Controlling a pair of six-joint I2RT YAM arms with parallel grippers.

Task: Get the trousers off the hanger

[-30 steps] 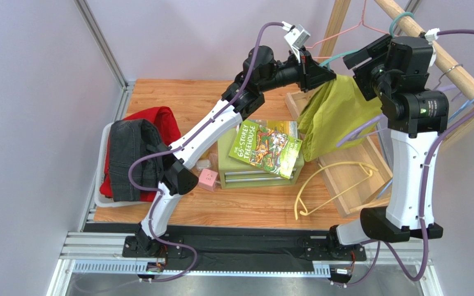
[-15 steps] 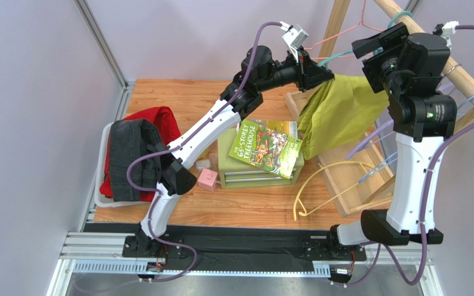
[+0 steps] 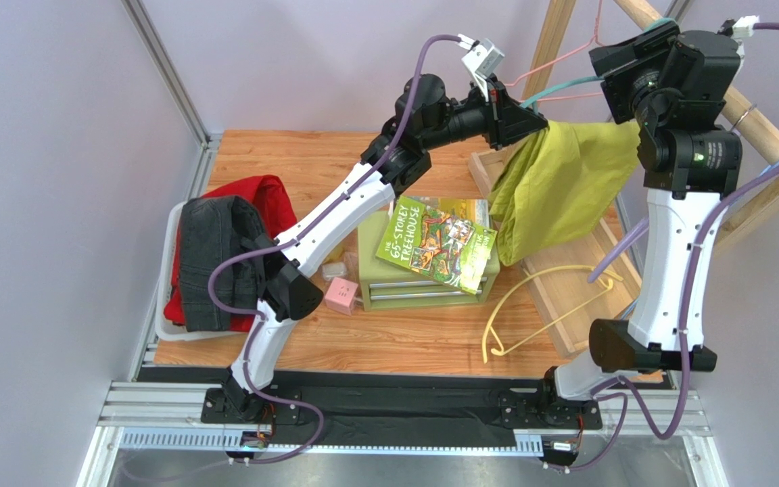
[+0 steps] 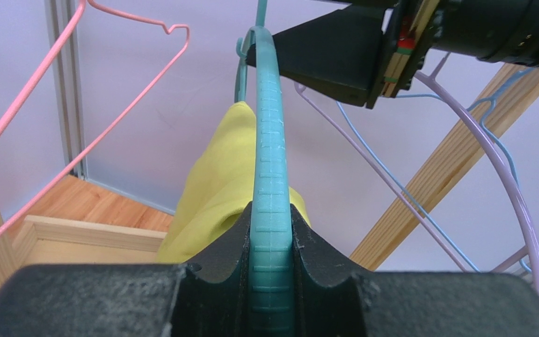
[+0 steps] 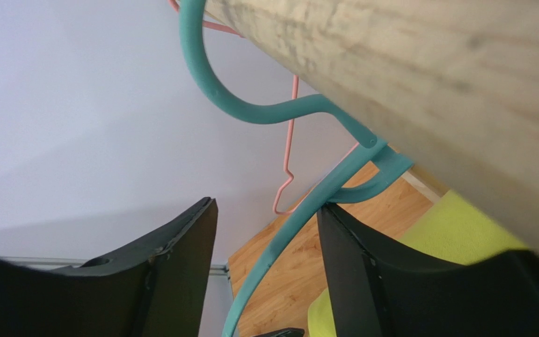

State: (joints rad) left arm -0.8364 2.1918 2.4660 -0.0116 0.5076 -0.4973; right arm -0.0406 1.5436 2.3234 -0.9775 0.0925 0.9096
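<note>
Robot test cell: grey panel walls, aluminium frame rail, bolted-down wooden table.

Soft, even light fills all three views, bright and without hard glare. Overhead, the pale grey-lilac enclosure walls look flat and evenly lit, and the orange-brown wooden tabletop carries only faint, diffuse shadows. That view is sharp throughout. In the left wrist view the ribbed teal plastic hanger is crisp (its moulded ridges read clearly). In the right wrist view the round pale wooden rail is blurred by closeness.
</note>
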